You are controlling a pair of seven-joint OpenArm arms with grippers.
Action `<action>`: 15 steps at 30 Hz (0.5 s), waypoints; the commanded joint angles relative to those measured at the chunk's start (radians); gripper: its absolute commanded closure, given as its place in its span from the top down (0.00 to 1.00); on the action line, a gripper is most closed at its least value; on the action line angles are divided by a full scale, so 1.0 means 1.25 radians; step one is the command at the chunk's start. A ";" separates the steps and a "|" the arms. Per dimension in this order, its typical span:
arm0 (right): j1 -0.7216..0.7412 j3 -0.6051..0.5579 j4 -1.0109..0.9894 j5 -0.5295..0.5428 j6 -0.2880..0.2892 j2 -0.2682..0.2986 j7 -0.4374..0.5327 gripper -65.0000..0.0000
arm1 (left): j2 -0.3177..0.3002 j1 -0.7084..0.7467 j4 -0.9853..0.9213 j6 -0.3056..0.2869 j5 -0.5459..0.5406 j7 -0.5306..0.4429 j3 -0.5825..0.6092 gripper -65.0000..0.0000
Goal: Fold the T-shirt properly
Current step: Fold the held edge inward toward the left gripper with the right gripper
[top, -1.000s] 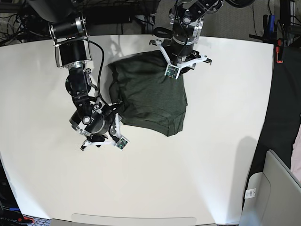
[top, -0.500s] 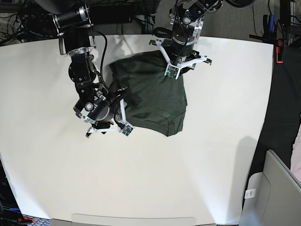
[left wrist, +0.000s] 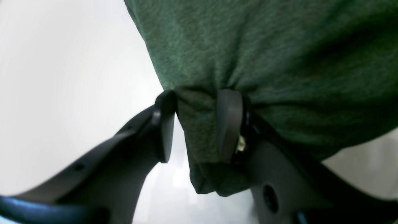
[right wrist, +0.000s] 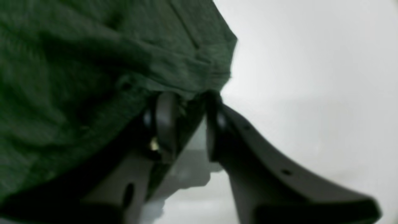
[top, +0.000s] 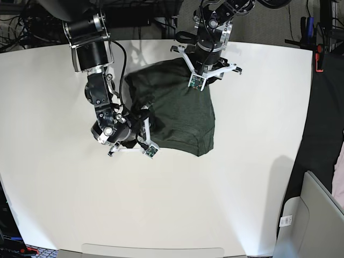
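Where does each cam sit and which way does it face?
Base: overhead, looking down on the white table; both arms show, left gripper at the T-shirt's far edge, right gripper at its near-left edge.
Left wrist: behind its jaws, facing along them; a fold of shirt sits between the two fingers.
Right wrist: behind its jaws, blurred; fingers at the shirt's edge.
Shared: all three show the green shirt on the white table.
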 commanded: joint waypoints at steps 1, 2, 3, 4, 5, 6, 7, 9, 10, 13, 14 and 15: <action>0.022 0.002 -0.015 -0.005 0.002 -0.001 0.004 0.15 | -0.001 0.001 0.008 0.002 0.000 0.014 0.000 0.31; 0.034 0.002 -0.033 -0.005 0.002 -0.007 0.009 0.12 | -0.001 0.001 0.008 0.002 0.001 0.014 0.000 0.31; 0.047 0.002 -0.047 -0.005 0.002 -0.010 0.009 0.09 | -0.001 0.001 0.008 0.002 0.001 0.014 0.001 0.31; 0.059 0.003 -0.062 -0.005 0.002 -0.012 0.010 0.06 | -0.001 0.002 0.008 0.002 0.001 0.014 0.001 0.31; 0.071 0.004 -0.071 -0.005 0.002 -0.013 0.010 0.04 | -0.003 0.002 0.008 0.002 0.001 0.014 0.001 0.31; 0.080 0.004 -0.074 -0.005 0.002 -0.014 0.011 0.02 | -0.003 0.003 0.008 0.002 0.001 0.014 0.001 0.31; 0.088 0.004 -0.076 -0.005 0.002 -0.016 0.011 0.02 | -0.003 0.005 0.008 0.002 0.001 0.014 0.001 0.31; 0.103 0.004 -0.076 -0.005 0.002 -0.016 0.017 0.02 | -0.003 0.005 0.008 0.002 0.001 0.014 0.001 0.31; 0.109 0.004 -0.077 -0.005 0.002 -0.016 0.028 0.02 | -0.003 0.006 0.008 0.002 0.001 0.014 0.001 0.31; 0.115 0.004 -0.077 -0.009 0.002 -0.016 0.066 0.02 | -0.003 0.006 0.008 0.002 0.000 0.014 0.002 0.31; 0.115 0.004 -0.077 -0.009 0.002 -0.016 0.074 0.02 | -0.003 0.006 0.008 0.002 0.000 0.014 0.002 0.31; 0.117 0.004 -0.074 -0.006 0.002 -0.016 0.075 0.02 | -0.003 0.007 0.008 0.002 0.000 0.014 0.002 0.31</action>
